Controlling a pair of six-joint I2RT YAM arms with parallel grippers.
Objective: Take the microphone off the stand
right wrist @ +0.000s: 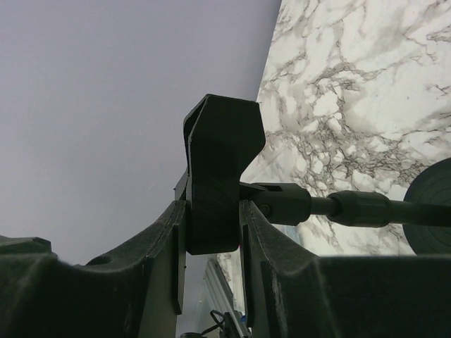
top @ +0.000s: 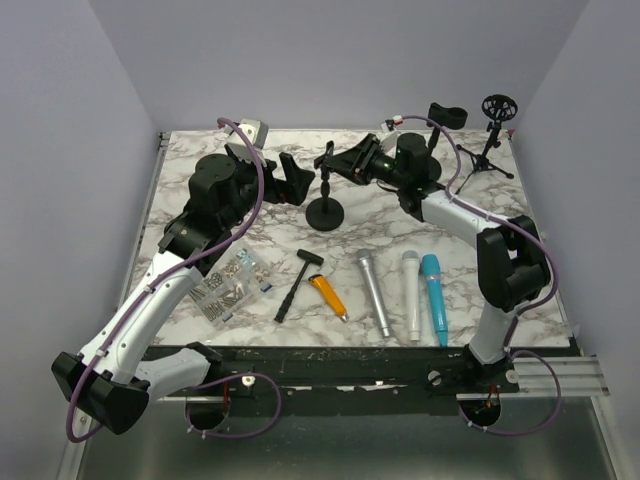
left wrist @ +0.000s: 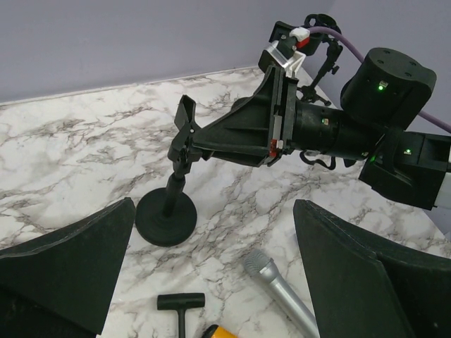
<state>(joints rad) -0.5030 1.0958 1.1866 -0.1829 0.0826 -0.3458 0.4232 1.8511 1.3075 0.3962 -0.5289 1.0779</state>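
Right end effector (right wrist: 211, 218) pinches the clip (right wrist: 220, 151) atop the black stand (top: 325, 212); left end effector (left wrist: 213, 211) — wide open — hovers just beside it.

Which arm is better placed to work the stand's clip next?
Right. The right claw is shut on the clip atop the stand; the left claw hangs open, short of it, touching nothing.
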